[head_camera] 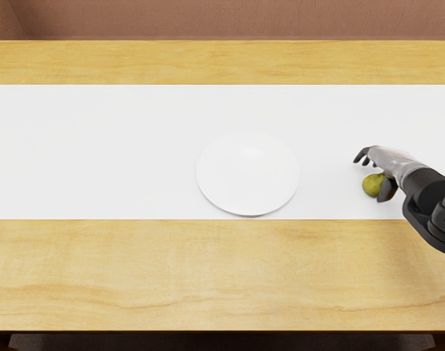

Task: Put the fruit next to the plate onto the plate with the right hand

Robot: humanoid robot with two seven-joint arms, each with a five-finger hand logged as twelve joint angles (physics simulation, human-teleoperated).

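Grey shell, black fingertips: your right hand comes in from the right edge on a dark forearm and sits low over the white runner. The fingers reach out to the left, slightly spread and uncurled. The thumb hangs down on the near side. Note the hand as relaxed, with nothing held.

The fruit is small and yellow-green, and it lies on the runner just under the palm. Its right side meets the thumb; you cannot tell from this view whether they press together or only overlap. The outstretched fingers pass above and beyond the fruit and do not wrap it.

The plate is white and round, and lies flat on the runner to the left of the hand, near the middle of the view. A stretch of bare runner separates the fruit from the plate's right rim. So the fruit is beside the plate, not on it.

The runner crosses the light wooden table from edge to edge. Wood shows in a band before it and a band behind.
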